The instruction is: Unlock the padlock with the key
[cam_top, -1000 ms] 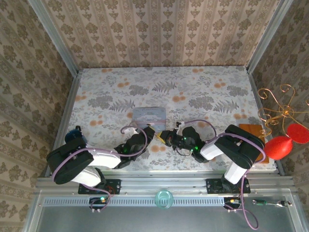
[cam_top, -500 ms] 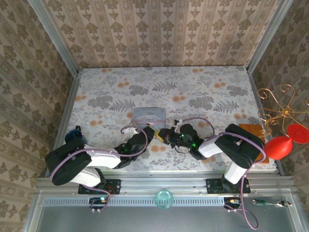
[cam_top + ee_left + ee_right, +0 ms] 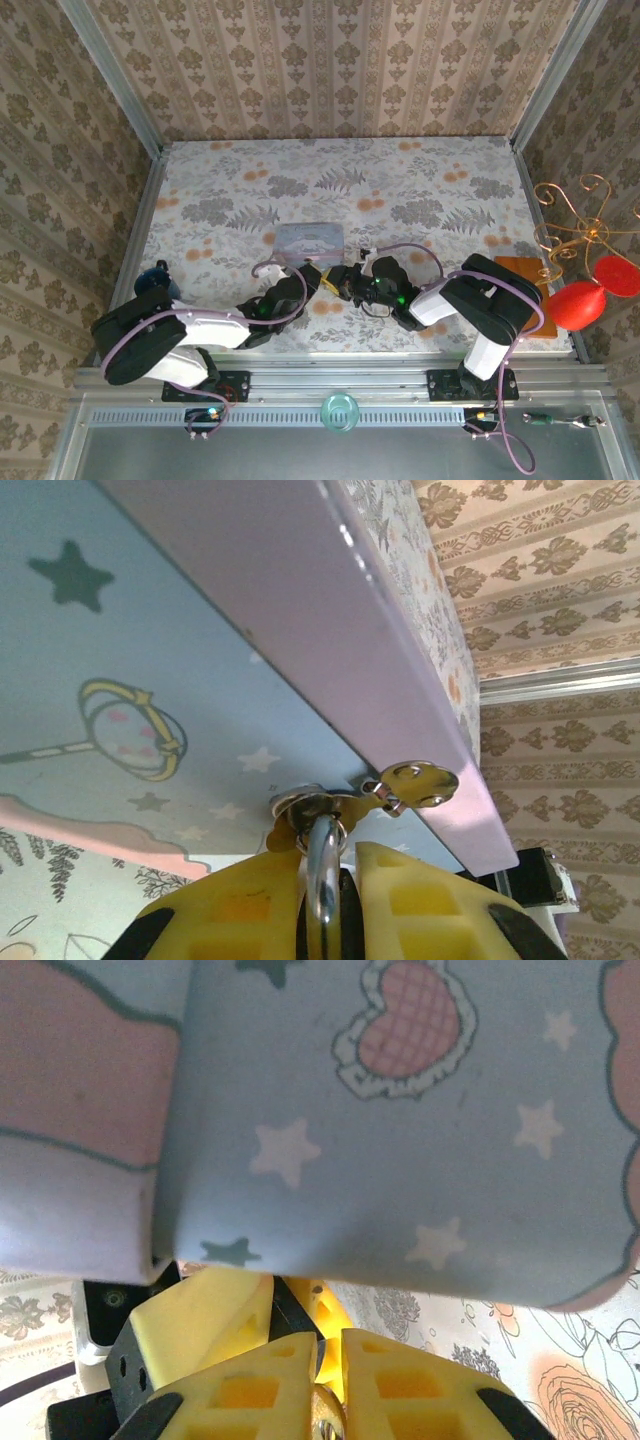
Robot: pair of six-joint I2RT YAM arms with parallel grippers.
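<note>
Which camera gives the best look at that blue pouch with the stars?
The top external view: there the whole pouch lies on the table, small but complete. The left wrist view catches a close slice with a star and its pale edge; the right wrist view, a heart and stars.

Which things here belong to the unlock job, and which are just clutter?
Job:
- padlock, shackle pinched between the left fingers
- key, at the right fingers
- right fingers, tip to tip with the left

Lying about:
- blue star-print pouch, just behind the fingers
- red bulb-shaped object
- copper wire ornament
- orange pad
</note>
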